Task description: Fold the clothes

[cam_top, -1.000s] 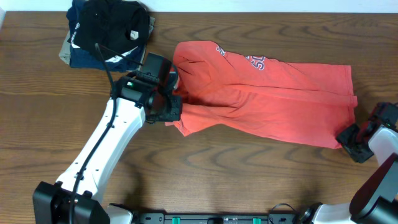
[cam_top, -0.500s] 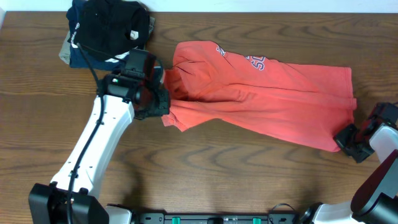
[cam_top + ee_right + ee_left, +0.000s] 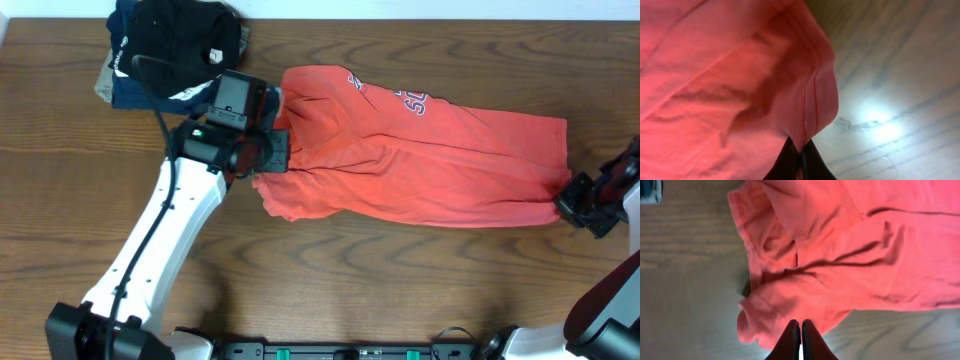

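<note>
— How about the left pincer (image 3: pixel 800 330)?
— Shut tight. Nips nothing, with the loose edge of the shirt (image 3: pixel 420 160) right below the tips.
— And the right pincer (image 3: pixel 800 152)?
— Shut too. Bites a corner of the hem, right by the stitched seam.
— Where to find the shirt?
— Pulled long on the table (image 3: pixel 350 280), between both pincers. Red, with letters near the far edge. Spreads out ahead of the left tips, with creases and folds close by. Fills the space up and to the left of the right tips.
— Anything else?
— A dark pile (image 3: pixel 175 50) of folded clothes. Sits near the left pincer, on the side away from the shirt.
</note>
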Tool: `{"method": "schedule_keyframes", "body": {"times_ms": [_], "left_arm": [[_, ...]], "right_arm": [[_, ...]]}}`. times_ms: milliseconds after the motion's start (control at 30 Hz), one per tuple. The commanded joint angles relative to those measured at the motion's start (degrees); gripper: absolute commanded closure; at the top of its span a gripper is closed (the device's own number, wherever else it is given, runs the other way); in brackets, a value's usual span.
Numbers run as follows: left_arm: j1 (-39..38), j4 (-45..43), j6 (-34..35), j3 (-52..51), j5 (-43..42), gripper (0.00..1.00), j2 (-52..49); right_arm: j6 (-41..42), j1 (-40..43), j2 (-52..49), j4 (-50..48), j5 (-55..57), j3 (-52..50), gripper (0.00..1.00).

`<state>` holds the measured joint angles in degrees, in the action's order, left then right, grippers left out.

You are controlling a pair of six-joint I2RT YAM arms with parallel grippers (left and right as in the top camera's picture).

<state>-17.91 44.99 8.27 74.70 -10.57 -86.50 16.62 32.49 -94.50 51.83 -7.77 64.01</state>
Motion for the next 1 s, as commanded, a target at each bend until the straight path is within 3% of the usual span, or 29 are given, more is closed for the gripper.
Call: {"method": "schedule_keyframes", "body": {"times_ms": [0,200,233,300,333,367,533,700,967], "left_arm": [[0.11,-1.38,-1.18,1.29,2.54,0.94,-2.14],[-0.61,1.66,-1.86,1.29,2.43,0.94,-4.13],[-0.87,4.28,-1.81,1.27,2.43,0.85,-4.20],[-1.31,8.96,-0.83,0.98,2.27,0.23,-4.28],[-1.42,10.86,0.76,0.44,2.27,0.09,-4.28],[-1.42,12.28,3.08,-0.44,2.27,0.03,-4.28],[-1.49,9.94,10.51,-7.87,2.27,0.01,-4.28],[-2.05,0.24,20.22,-15.65,2.27,0.14,-4.28],[-2.99,-12.35,21.42,-23.47,4.85,0.28,-4.50]], "right_arm": [[-1.27,-0.55,0.00,-1.53,0.00,1.05,0.99],[-1.27,-0.68,0.00,-3.63,-0.61,1.03,0.99],[-1.31,-0.68,0.00,-3.58,-0.59,1.03,0.99],[-1.64,-0.68,-0.02,-3.65,-0.57,1.03,0.99],[-1.75,-0.68,-0.02,-3.74,-0.59,1.03,0.99],[-1.81,-0.68,-0.02,-3.78,-0.59,1.03,0.99],[-2.16,-0.70,-0.02,-3.82,-0.61,1.03,0.99],[-2.60,-0.68,-0.02,-2.99,-0.57,1.03,0.92],[-2.99,-0.68,-0.02,-2.58,-0.57,1.01,0.91]]}}
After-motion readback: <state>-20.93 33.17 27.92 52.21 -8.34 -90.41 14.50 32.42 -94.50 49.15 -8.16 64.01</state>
